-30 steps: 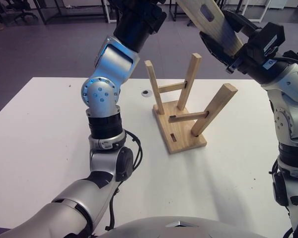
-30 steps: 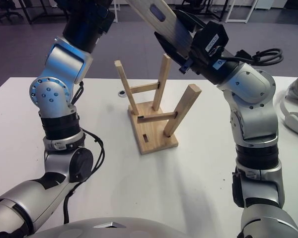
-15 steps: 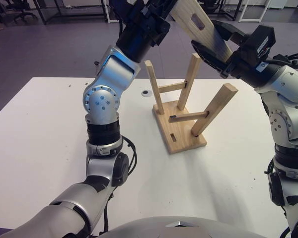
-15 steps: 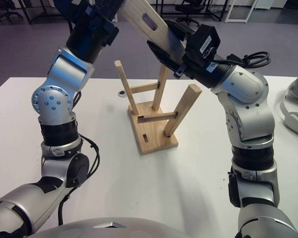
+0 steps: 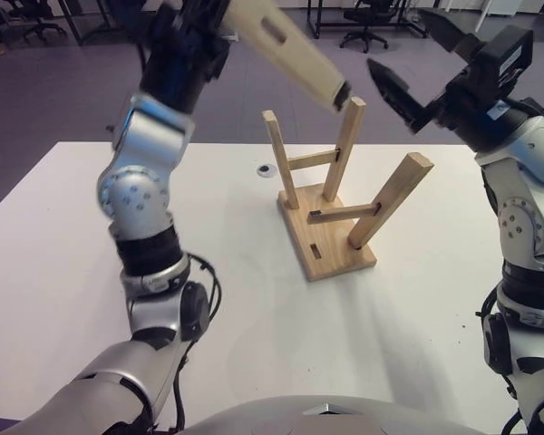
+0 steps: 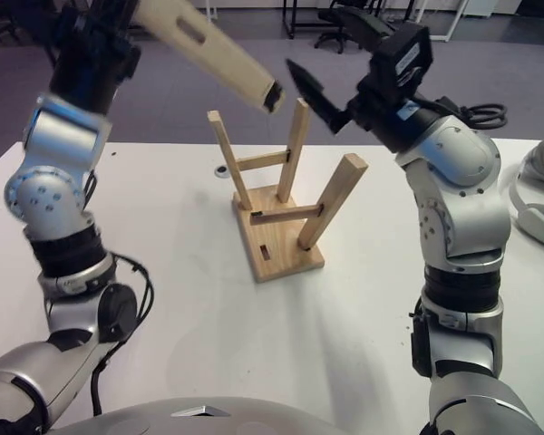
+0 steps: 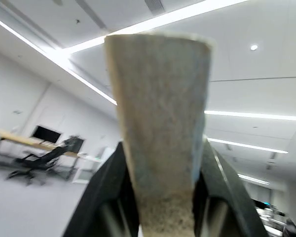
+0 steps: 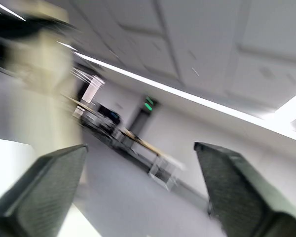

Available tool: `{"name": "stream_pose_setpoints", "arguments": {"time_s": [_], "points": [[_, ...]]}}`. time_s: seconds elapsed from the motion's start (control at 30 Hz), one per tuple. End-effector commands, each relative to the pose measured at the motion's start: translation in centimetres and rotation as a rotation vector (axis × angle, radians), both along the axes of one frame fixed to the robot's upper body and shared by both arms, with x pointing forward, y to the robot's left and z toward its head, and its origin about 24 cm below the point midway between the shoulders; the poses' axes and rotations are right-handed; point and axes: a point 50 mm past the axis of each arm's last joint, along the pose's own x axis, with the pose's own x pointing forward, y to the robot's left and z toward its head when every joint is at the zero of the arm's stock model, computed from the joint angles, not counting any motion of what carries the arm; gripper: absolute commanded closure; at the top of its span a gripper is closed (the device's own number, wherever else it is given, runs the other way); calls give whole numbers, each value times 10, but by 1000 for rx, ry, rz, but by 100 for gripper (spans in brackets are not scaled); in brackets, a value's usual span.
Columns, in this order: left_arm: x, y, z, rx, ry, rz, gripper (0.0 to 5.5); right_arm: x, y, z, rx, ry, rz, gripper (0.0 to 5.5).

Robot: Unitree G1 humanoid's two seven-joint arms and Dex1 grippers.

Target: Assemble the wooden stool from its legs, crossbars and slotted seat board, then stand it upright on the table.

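Aloft, one slotted board (image 5: 281, 41) clenched in left tool (image 7: 160, 197); right tool (image 5: 396, 38) released; three legs (image 5: 344, 149).

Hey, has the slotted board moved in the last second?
Yes. The board has swung left, off the open right claw, and now sits in the left claw, its end just left of the tall leg top.

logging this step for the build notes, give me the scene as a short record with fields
left end effector: shut on slotted board, raised above the table
right end effector: open, empty, in the air
part-built stool: base board flat on the table, three legs pointing up, two crossbars fitted
table: white
task state: stool not finished, not upright
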Motion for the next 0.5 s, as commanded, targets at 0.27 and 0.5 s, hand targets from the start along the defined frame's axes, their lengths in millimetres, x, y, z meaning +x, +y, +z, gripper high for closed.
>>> {"name": "stream_pose_setpoints", "arguments": {"time_s": [0.27,0.5], "points": [[-41,12,-109,104,448,175,448,28,-55,-146,283,657,-161,134],[-45,11,-140,58,601,278,448,20,-27,-99,412,484,17,134]]}}
